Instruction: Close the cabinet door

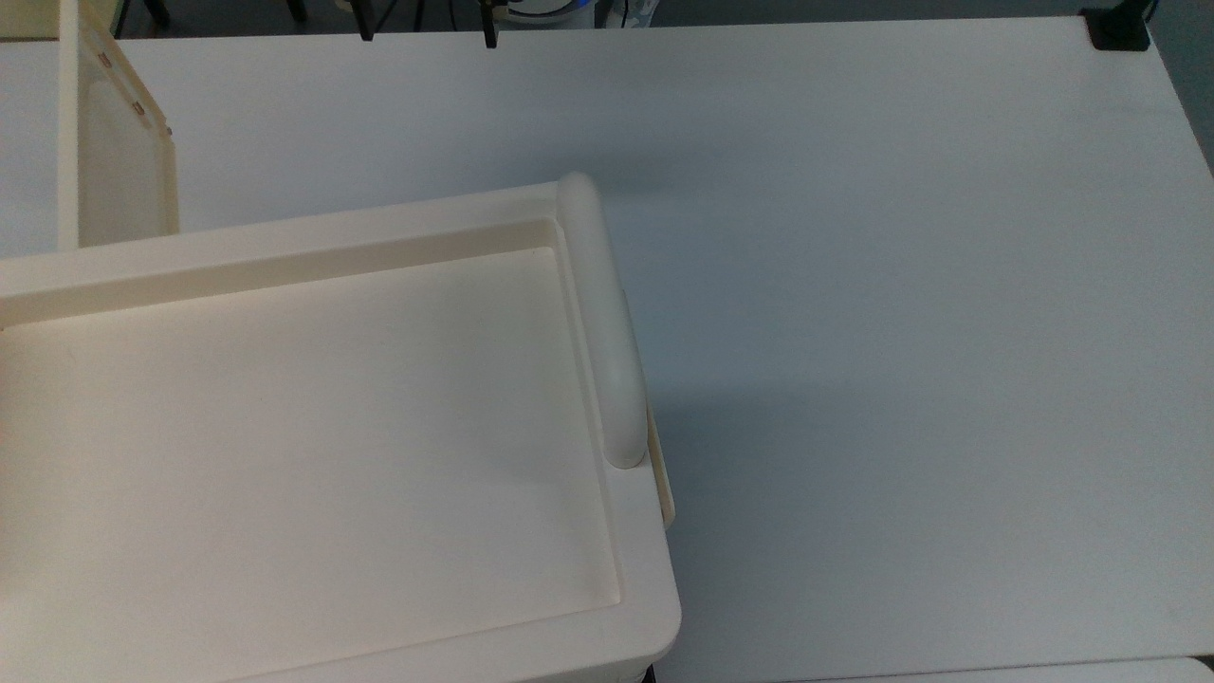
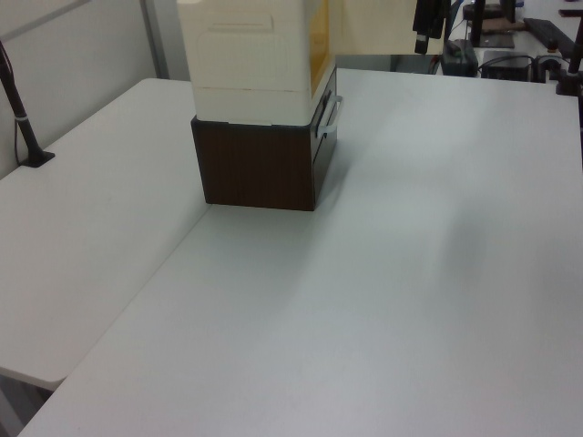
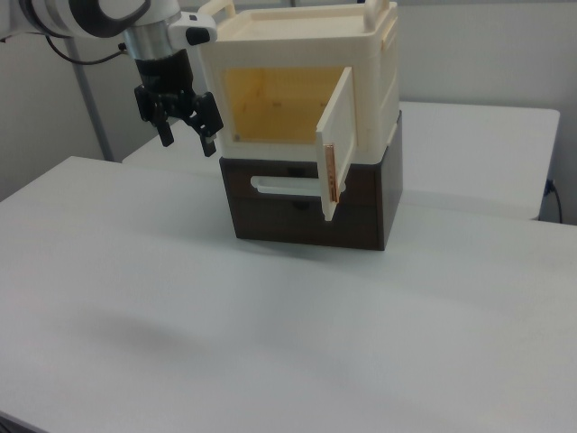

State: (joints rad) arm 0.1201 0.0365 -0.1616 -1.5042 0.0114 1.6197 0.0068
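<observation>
The cream cabinet [image 3: 374, 81] stands on a dark brown drawer unit [image 3: 361, 216], and its yellowish inside shows. The cabinet door [image 3: 335, 135] hangs from the right view's right side of the opening and is swung far outward. In the top view the cabinet door [image 1: 119, 161] juts from the far left, beyond the cabinet [image 1: 313, 427] with its recessed top. My gripper [image 3: 187, 142] hovers left of the opening in the right view, apart from the door. It is open, with nothing between its fingers. In the left view my gripper [image 2: 426, 32] is in front of the cabinet door's right end.
A thick rounded bar [image 1: 602, 313] runs along the cabinet's top edge. A white drawer handle [image 3: 279, 187] sticks out below the opening. The white table [image 3: 270, 334] stretches wide in front. A black clamp [image 1: 1117, 28] sits at the far corner, and a dark post [image 2: 23, 118] stands at the left view's left.
</observation>
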